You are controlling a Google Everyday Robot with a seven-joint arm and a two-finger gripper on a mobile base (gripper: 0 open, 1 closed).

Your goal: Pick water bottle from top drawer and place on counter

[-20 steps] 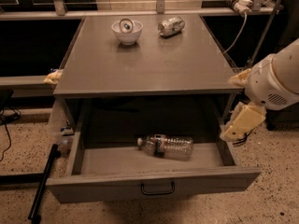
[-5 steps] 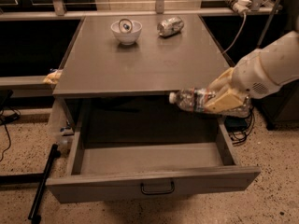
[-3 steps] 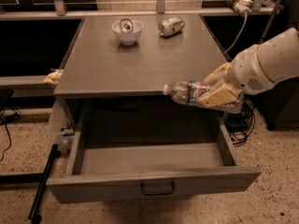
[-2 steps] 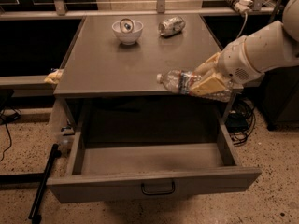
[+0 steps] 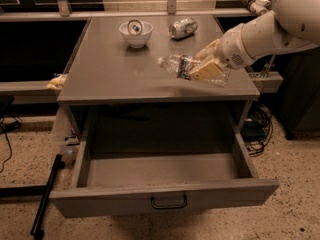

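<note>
My gripper [image 5: 204, 67] is at the right side of the counter [image 5: 110, 71], above its surface, and it is closed around the water bottle [image 5: 176, 64]. The bottle lies almost flat in my grasp, a little tilted, with the white cap pointing to the left. I cannot tell if it touches the counter; I judge that it hangs just over it. The top drawer [image 5: 165, 198] stands pulled out on the near side, and I see no bottle inside it. So I judge the picking part of the task done and the bottle already above the right place. What is left is to lower it, open my grasp and draw back. At the far side of the counter stand a white bowl [image 5: 135, 33] and a crushed can [image 5: 183, 27], well apart from my bottle.
</note>
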